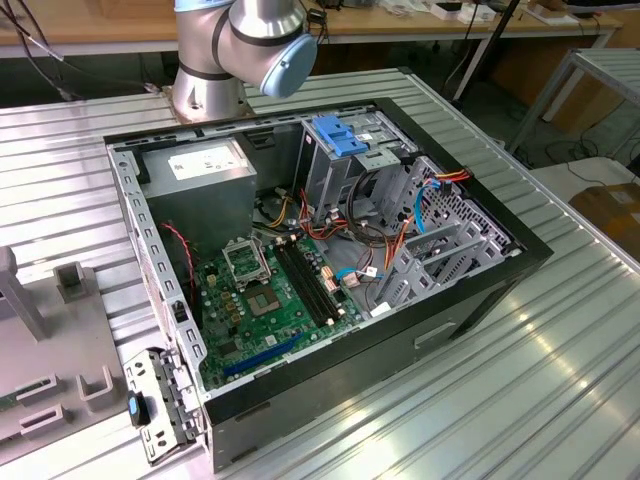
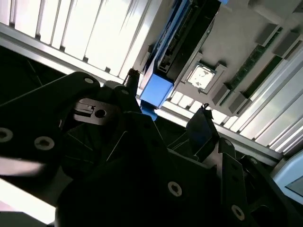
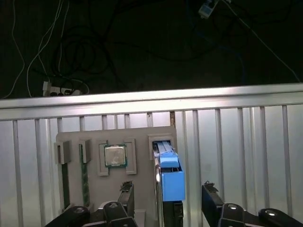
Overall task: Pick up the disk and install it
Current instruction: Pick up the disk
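The disk point(image 3: 171, 182) stands on edge in a slot of a grey fixture plate point(image 3: 94, 142), its blue plastic frame facing the camera in the first wrist view. In the second wrist view the blue frame of the disk point(image 2: 156, 91) runs back along a dark edge. My gripper point(image 3: 168, 201) is open, with one black finger point(image 3: 126, 193) on one side of the disk and the other finger point(image 3: 211, 198) well clear on the opposite side. Neither finger touches the disk. The gripper point(image 2: 166, 106) shows in the second wrist view too, straddling the blue end.
The fixture plate also carries a processor chip point(image 3: 114, 156) and a green memory stick point(image 3: 85, 172). In the exterior view an open computer case point(image 1: 460, 310) lies on the ribbed metal table, holding a green motherboard point(image 1: 280, 290), a grey power supply point(image 1: 205, 165) and a blue-handled drive cage point(image 1: 340, 135).
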You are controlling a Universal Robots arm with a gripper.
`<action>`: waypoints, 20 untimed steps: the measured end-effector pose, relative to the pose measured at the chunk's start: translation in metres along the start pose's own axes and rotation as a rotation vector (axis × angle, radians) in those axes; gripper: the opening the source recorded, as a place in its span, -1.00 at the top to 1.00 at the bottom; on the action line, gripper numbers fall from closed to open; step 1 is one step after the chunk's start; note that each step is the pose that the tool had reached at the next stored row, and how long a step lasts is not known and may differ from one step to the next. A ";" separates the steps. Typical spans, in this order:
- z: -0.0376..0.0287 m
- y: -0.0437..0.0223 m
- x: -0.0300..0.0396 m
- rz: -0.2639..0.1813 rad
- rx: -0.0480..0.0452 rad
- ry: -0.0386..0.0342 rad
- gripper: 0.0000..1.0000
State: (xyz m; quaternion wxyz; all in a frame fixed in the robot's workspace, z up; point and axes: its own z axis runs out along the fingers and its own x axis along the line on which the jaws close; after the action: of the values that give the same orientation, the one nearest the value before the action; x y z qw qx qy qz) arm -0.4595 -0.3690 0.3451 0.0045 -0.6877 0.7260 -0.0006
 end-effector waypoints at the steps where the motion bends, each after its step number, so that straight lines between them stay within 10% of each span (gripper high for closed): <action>1: 0.0017 0.0000 0.0000 -0.003 0.0007 0.0000 -0.35; 20: 0.0413 0.0035 0.0004 -0.046 0.0023 -0.0119 -0.32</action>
State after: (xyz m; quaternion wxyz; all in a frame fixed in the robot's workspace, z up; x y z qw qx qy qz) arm -0.4627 -0.3689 0.3038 0.0096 -0.7041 0.7100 0.0025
